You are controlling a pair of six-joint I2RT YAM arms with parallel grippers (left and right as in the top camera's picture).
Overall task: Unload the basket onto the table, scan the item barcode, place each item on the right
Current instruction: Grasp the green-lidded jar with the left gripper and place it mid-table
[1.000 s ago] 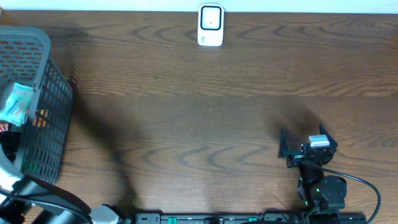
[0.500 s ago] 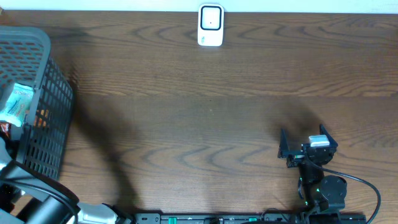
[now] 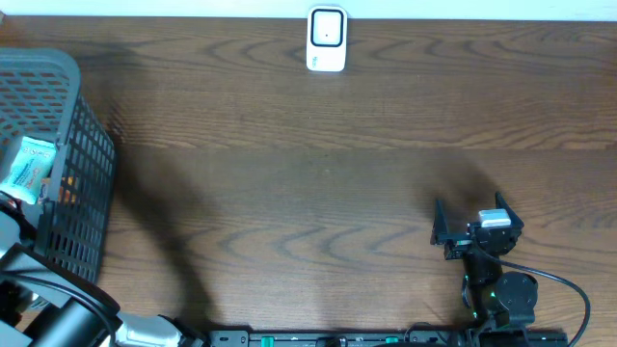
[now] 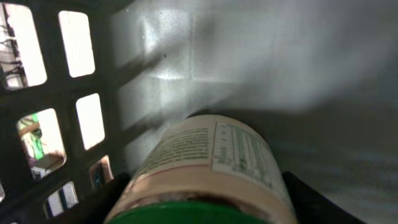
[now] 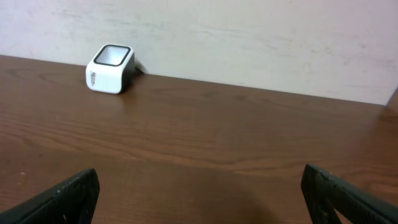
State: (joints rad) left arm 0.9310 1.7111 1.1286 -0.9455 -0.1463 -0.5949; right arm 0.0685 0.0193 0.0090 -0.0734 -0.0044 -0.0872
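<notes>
Basket [image 3: 82, 106] far L, jar [image 4: 205, 165], packet [image 3: 26, 166] inside; scanner [image 3: 327, 39] back ctr; R tool [image 3: 472, 220] front R.

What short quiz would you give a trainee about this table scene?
1. True or false: the white scanner stands near the far edge of the table.
2. Which thing sits within the left gripper? A) a labelled jar B) a spoon C) a cup
3. Where does that jar lie?
Key: 1 true; 2 A; 3 inside the grey basket.
</notes>
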